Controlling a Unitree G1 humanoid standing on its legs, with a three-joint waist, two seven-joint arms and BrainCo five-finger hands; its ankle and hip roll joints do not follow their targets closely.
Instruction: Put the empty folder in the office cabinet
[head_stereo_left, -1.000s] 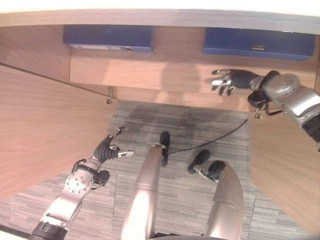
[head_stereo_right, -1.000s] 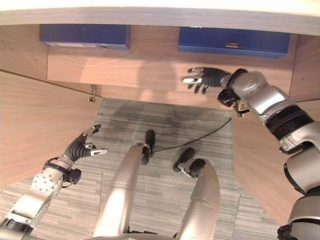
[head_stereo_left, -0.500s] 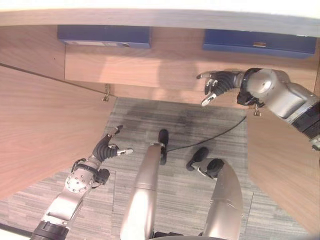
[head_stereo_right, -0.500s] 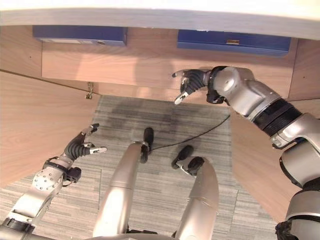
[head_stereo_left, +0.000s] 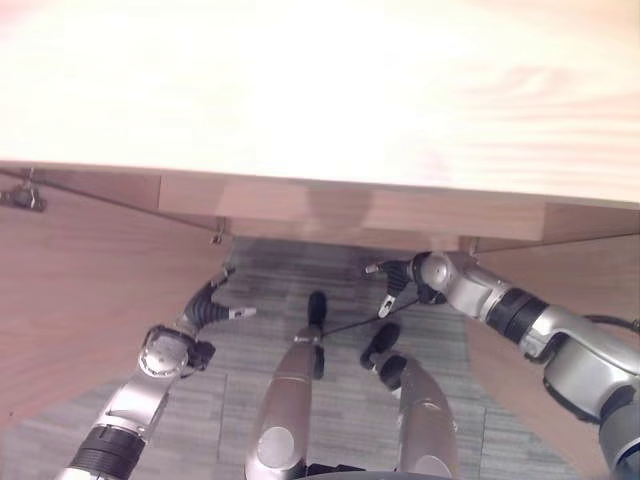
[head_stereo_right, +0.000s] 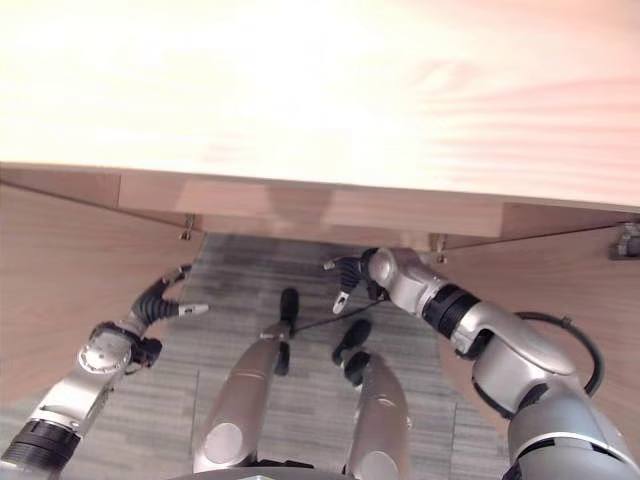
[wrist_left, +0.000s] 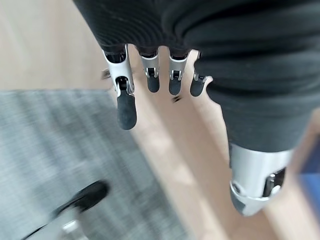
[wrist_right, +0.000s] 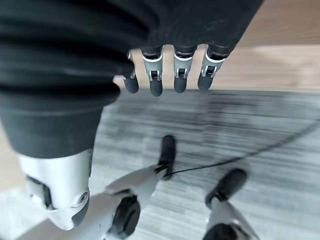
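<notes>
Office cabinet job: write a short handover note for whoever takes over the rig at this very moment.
Left hand: open, holds nothing, low over the carpet beside the open left door.
Right hand: open, holds nothing, just below the cabinet's front edge, near the open right door.
Folder: in neither hand. The cabinet top hides the shelves, so I cannot tell whether it is inside.
Done: doors open.
Left: check the shelf for the folder; if it is there, probably only closing up remains.
</notes>
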